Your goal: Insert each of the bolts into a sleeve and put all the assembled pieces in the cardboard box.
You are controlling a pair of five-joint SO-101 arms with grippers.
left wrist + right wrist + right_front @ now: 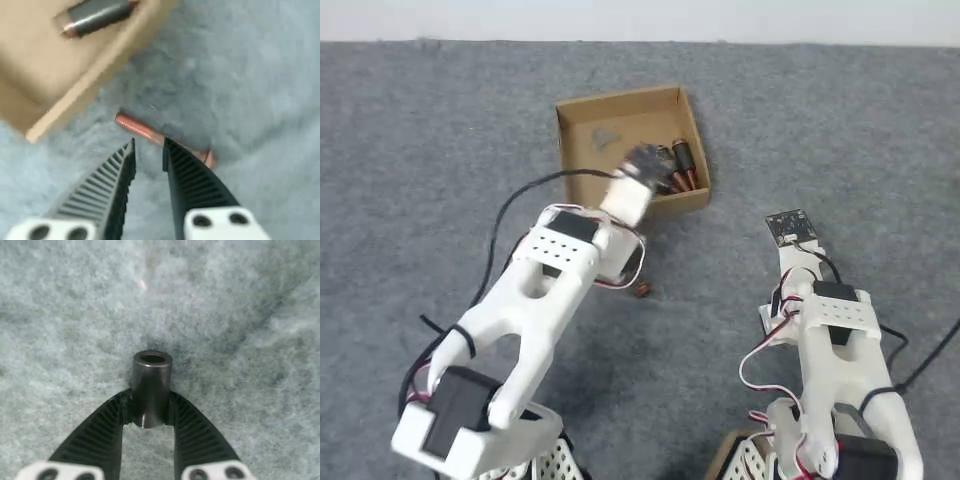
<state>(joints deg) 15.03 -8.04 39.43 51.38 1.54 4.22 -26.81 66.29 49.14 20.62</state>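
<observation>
Right gripper (pixel 147 412) of mine is clamped on a dark sleeve (pixel 151 385), pinching it near one end. Its open bore faces away from me, with the grey carpet (pixel 240 315) behind it. Left gripper (pixel 149 146) has its jaws a little apart with nothing between them. Its tips are at a copper bolt (pixel 137 127) lying on the carpet just beside the cardboard box (pixel 85 80); I cannot tell whether they touch it. Assembled pieces (pixel 678 165) lie in a corner of the box.
</observation>
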